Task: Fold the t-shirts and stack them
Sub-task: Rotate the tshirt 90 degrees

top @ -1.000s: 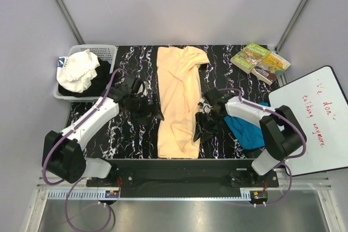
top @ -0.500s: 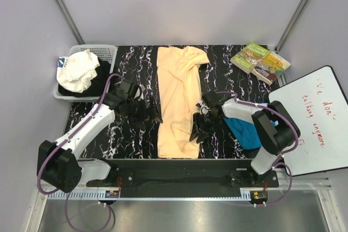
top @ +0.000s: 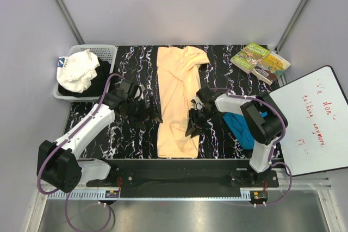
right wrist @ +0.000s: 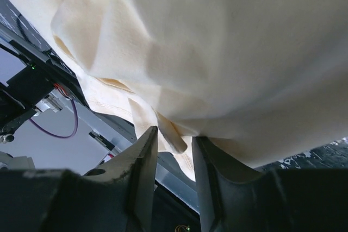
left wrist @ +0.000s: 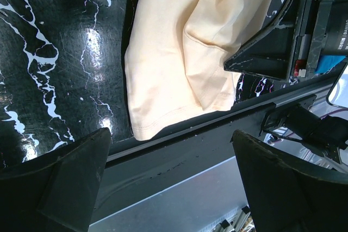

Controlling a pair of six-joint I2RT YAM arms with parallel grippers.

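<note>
Marbled table [top: 130, 63] bears peach t-shirt [top: 176, 96]; whiteboard [top: 296, 107] reads "anymore".

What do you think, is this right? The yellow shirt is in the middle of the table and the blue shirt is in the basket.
No. The yellow shirt is in the middle of the table, but the blue shirt lies on the table beneath the right arm, not in the basket; see the top view.

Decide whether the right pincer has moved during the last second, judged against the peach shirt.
Yes. The right pincer has moved left, from the peach shirt's right edge further in over the shirt.
</note>
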